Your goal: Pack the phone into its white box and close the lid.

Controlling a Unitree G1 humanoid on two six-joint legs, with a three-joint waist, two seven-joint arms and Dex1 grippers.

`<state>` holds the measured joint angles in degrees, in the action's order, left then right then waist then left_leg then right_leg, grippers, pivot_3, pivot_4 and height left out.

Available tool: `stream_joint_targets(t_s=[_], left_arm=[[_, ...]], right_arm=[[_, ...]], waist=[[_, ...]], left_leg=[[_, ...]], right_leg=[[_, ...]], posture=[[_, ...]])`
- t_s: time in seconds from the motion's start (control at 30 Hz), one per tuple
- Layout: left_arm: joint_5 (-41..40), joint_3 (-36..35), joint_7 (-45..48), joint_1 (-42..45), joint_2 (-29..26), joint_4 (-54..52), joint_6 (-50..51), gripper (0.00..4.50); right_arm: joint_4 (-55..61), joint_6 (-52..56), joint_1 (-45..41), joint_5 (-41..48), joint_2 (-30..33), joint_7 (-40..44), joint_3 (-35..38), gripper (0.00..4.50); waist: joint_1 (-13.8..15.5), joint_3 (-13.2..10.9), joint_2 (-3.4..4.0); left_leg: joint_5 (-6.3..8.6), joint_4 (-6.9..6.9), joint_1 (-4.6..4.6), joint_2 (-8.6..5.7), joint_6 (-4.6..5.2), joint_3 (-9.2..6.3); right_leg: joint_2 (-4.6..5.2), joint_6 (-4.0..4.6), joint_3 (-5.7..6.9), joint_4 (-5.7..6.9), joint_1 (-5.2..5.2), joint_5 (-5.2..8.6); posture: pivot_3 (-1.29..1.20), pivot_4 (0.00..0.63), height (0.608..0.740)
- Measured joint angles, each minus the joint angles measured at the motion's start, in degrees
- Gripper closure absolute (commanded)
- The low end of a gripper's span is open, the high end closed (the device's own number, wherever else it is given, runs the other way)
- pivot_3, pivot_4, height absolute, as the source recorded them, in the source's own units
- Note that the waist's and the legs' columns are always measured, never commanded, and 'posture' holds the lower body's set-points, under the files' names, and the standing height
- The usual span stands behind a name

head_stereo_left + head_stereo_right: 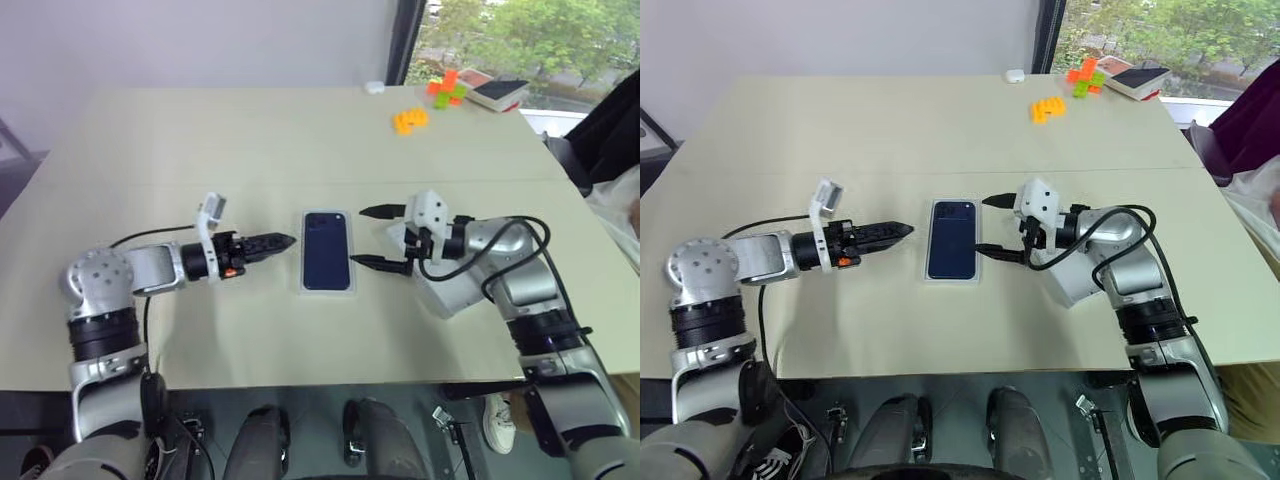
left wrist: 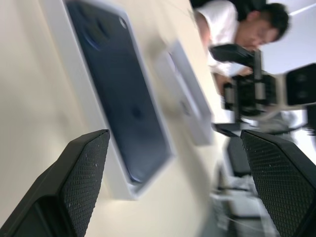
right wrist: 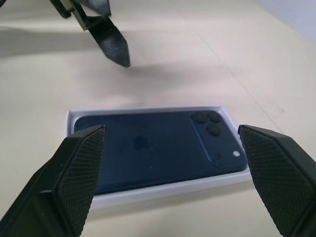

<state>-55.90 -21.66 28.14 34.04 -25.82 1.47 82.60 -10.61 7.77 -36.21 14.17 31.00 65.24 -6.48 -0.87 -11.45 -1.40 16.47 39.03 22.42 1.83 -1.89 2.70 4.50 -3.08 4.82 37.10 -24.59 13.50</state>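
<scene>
The dark navy phone (image 1: 327, 250) lies back up inside the shallow white box (image 3: 148, 195) at the middle of the table, its camera cluster at the far end. My left gripper (image 1: 285, 242) hovers just left of the box, pointing at it, open and empty. My right gripper (image 1: 360, 236) is on the box's right side, open, its two fingers spread along the box's long edge without touching it. The white lid (image 1: 452, 298) lies on the table to the right, partly hidden under my right forearm.
Orange blocks (image 1: 410, 120) and orange-green blocks (image 1: 447, 88) sit at the far right of the table beside a book-like item (image 1: 497, 92). A small white object (image 1: 374, 87) lies at the far edge. A person (image 2: 232, 24) is beyond the table's right side.
</scene>
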Motion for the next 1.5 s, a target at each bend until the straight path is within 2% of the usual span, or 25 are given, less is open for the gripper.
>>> stream_joint_targets(t_s=[0.17, 0.27, 0.37, 0.5, 0.63, 0.97, 1.23, 1.5], left_arm=[[10.2, 8.0, 7.9, -5.7, -6.9, -4.5, -18.2, 0.05], [16.4, 10.3, 12.1, -8.6, -9.0, -5.3, -30.3, 0.05], [20.2, 12.4, 17.0, -11.7, -11.9, -6.5, -38.0, 0.05], [20.5, 12.7, 20.3, -13.9, -11.6, -6.9, -41.8, 0.05], [21.0, 13.0, 22.2, -17.2, -8.4, -9.7, -49.1, 0.05], [21.5, 13.2, 23.5, -17.8, -6.6, -9.9, -54.1, 0.05], [21.6, 14.1, 22.2, -18.2, -6.3, -9.6, -53.3, 0.05], [21.4, 14.1, 20.3, -18.4, -5.2, -11.3, -51.9, 0.05]], right_arm=[[0.0, 5.4, -1.1, 0.5, -0.7, -0.7, 0.0, 0.0], [0.0, 6.9, -0.9, -0.3, 0.1, -0.9, -0.1, 0.0], [0.0, 14.2, -0.8, -0.3, 2.6, -2.6, 0.4, 0.0], [2.8, 24.8, 1.2, -0.4, 6.0, -5.3, 0.8, 0.0], [7.1, 34.4, 1.9, -1.8, 9.8, -9.6, 0.6, 0.0], [22.3, 52.8, 1.6, -3.0, 14.6, -15.9, -2.7, 0.0], [28.0, 69.6, 1.2, -2.0, 12.1, -24.0, -3.7, 0.0], [29.6, 78.6, 1.2, 0.8, 9.9, -28.4, -1.8, 0.0]], waist=[[0.3, 0.0, 0.03], [0.5, 0.0, 0.03], [0.4, 0.0, 0.03], [0.5, 0.0, 0.04], [0.4, -0.1, 0.1], [0.4, -0.1, 0.1], [0.4, 0.0, 0.08], [0.4, 0.0, 0.08]], left_leg=[[0.0, -0.03, 0.02, -0.01, 0.0, -0.01], [0.26, -0.02, 0.08, -0.04, 0.46, 0.02], [0.35, 0.0, 0.09, -0.05, 0.62, 0.11], [0.41, -0.01, 0.14, -0.04, 0.72, 0.1], [0.42, 0.02, 0.17, -0.03, 0.74, 0.15], [0.42, 0.03, 0.17, 0.01, 0.75, 0.08], [0.43, 0.05, 0.21, -0.01, 0.77, 0.07], [0.43, 0.05, 0.22, -0.01, 0.77, 0.05]], right_leg=[[0.01, 0.02, 0.0, -0.02, -0.02, 0.01], [0.06, 0.03, 0.0, -0.09, -0.02, 0.01], [0.15, 0.03, 0.0, -0.14, -0.02, 0.01], [0.15, 0.01, 0.01, -0.16, -0.07, 0.01], [0.16, 0.01, 0.0, -0.14, -0.1, 0.01], [0.04, 0.0, 0.01, -0.12, -0.12, 0.02], [0.05, 0.0, 0.01, -0.13, -0.12, 0.01], [0.03, 0.0, 0.01, -0.13, -0.13, 0.01]], posture=[[0.0, 0.15, 0.74], [0.0, 0.15, 0.74], [0.0, 0.15, 0.74], [0.0, 0.15, 0.74], [0.0, 0.15, 0.74], [0.0, 0.15, 0.74], [0.0, 0.15, 0.74], [0.0, 0.15, 0.74]])
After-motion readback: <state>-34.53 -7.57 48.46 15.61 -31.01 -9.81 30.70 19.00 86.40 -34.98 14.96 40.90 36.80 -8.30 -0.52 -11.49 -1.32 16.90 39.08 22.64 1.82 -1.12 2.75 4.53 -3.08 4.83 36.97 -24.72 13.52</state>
